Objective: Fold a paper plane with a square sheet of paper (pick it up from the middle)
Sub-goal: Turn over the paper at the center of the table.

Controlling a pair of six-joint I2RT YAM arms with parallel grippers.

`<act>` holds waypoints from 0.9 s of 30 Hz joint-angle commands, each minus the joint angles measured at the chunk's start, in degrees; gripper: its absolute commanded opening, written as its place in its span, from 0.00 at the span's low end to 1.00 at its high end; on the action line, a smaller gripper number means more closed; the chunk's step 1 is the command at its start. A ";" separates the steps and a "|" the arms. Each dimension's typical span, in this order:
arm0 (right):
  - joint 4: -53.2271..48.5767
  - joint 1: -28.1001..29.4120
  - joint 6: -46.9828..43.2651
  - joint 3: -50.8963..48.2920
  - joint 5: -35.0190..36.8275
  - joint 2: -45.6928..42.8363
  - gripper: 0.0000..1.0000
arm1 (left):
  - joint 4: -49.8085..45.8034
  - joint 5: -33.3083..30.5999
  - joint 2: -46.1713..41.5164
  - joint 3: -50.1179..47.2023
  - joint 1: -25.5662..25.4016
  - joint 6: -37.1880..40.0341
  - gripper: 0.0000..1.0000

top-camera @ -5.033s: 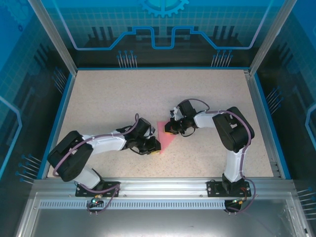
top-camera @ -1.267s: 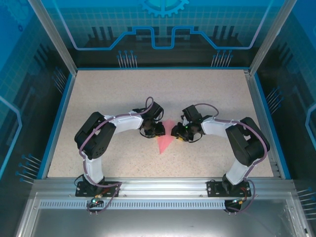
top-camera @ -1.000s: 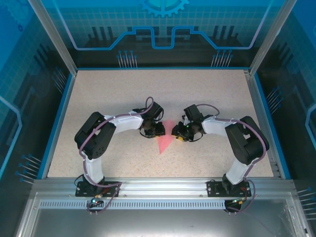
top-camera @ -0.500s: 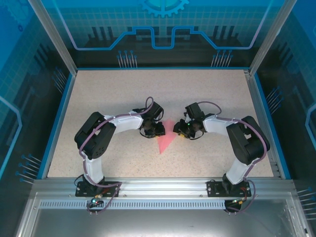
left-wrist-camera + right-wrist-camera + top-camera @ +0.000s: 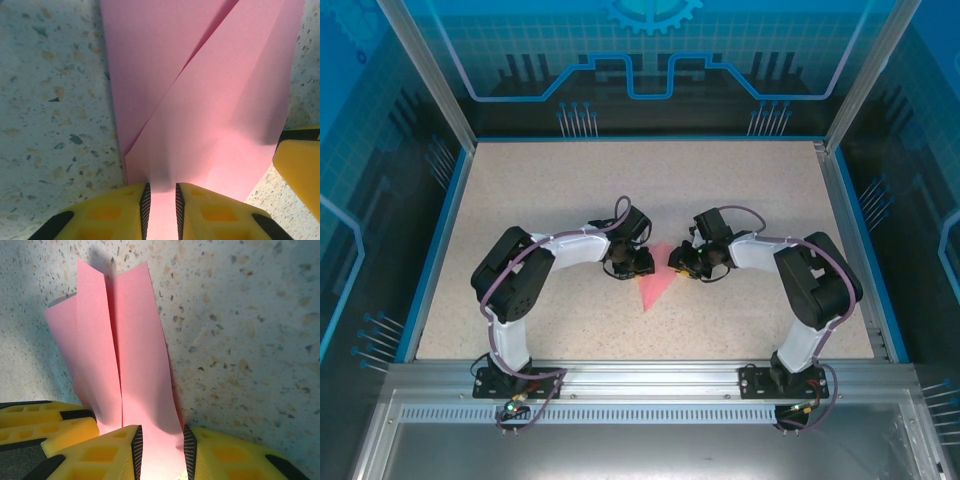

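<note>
The pink-red paper (image 5: 655,284) lies flat mid-table, folded to a dart with its point toward the arms. In the left wrist view the paper (image 5: 210,100) shows overlapping diagonal flaps; in the right wrist view the paper (image 5: 135,350) shows two long flaps along a centre crease. My left gripper (image 5: 642,263) stands on the wide end from the left, its yellow jaws (image 5: 160,210) a narrow gap apart with paper showing between them. My right gripper (image 5: 676,262) meets that end from the right, jaws (image 5: 161,455) slightly wider, one finger on the paper, the other at its edge.
The speckled beige table (image 5: 570,190) is ringed by a blue rim and glass walls (image 5: 450,210). Each wrist view catches the other gripper's yellow finger (image 5: 297,160) (image 5: 45,425) close by, so the two grippers stand almost tip to tip.
Five seconds ago the left gripper was lower, by the paper's near point; it now stands at the wide end. Over the last second the right gripper crept slightly rightward. The paper stayed put.
</note>
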 commanded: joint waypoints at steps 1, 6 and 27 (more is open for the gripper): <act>1.24 1.67 0.40 -0.81 -1.39 0.77 0.31 | -1.25 0.48 0.72 -0.38 -0.49 0.04 0.24; 4.46 1.50 1.36 -1.20 -4.49 0.41 0.32 | -0.29 0.79 0.16 -1.09 -0.43 -0.55 0.24; 12.99 1.75 5.90 -3.64 -9.52 -0.90 0.48 | 9.28 5.07 -4.03 -8.86 3.58 -6.58 0.24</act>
